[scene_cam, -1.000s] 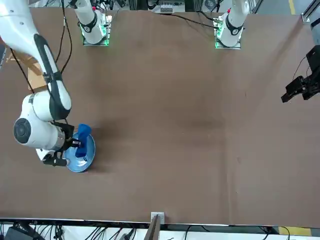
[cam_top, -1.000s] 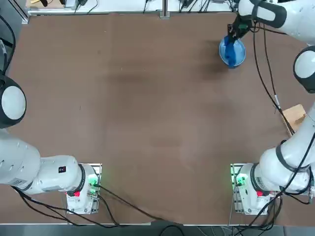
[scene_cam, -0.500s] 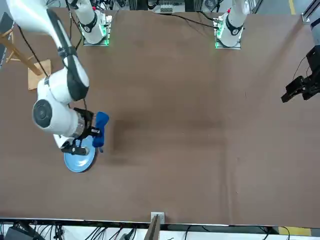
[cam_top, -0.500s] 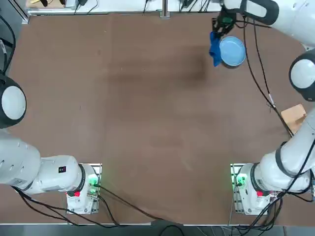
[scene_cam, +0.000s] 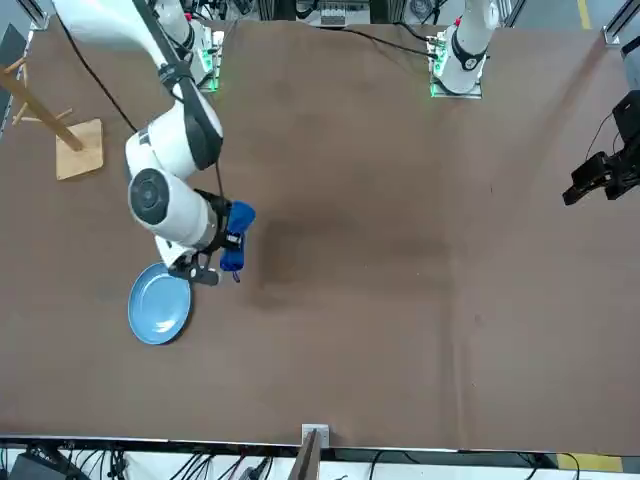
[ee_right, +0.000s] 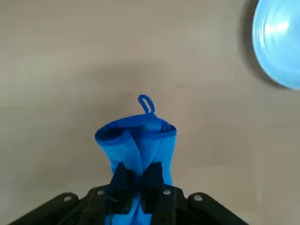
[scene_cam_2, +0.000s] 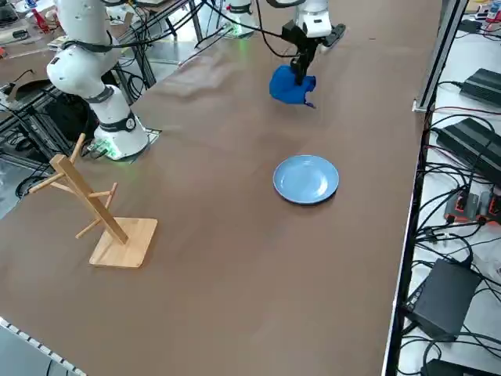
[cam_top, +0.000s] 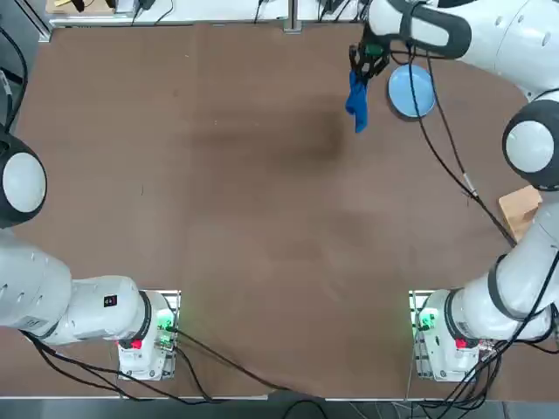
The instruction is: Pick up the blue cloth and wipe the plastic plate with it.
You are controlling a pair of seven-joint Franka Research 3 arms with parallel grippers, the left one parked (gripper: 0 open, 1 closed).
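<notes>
Clenched around the blue cloth (ee_right: 140, 150), the 2 fingers (ee_right: 123, 187) of the right gripper (ee_right: 138, 173) hold it to the left of the plastic plate (cam_top: 411, 91). Between them the fabric is pinched into folds, with 1 loose end opening into a soft, hollow fold and 1 small loop (ee_right: 146, 103) sticking out from it. Cloth and plate are apart, and the cloth is bunched up instead of spread.

The plate, a round, light blue dish with a shallow raised rim, lies face up on the table (scene_cam_2: 258, 298). A bright glint shows on its inner face in the right wrist view.

Brown and smooth, the table carries 1 wooden stand (scene_cam_2: 125, 241) as well, to the right of the plate and nearer the arm bases. It has 1 square foot, 1 upright post and several pegs.

Past the plate, on the side away from the arm bases, runs the table's far edge, with black boxes (scene_cam_2: 444, 300) and tangled cables (scene_cam_2: 470, 235) on a white surface beyond it. To the plate's left, and from it toward the bases, a broad stretch of table lies open. The right arm (cam_top: 524, 52) reaches around the plate's right side, its black cable (cam_top: 447, 166) looping down toward the base.
</notes>
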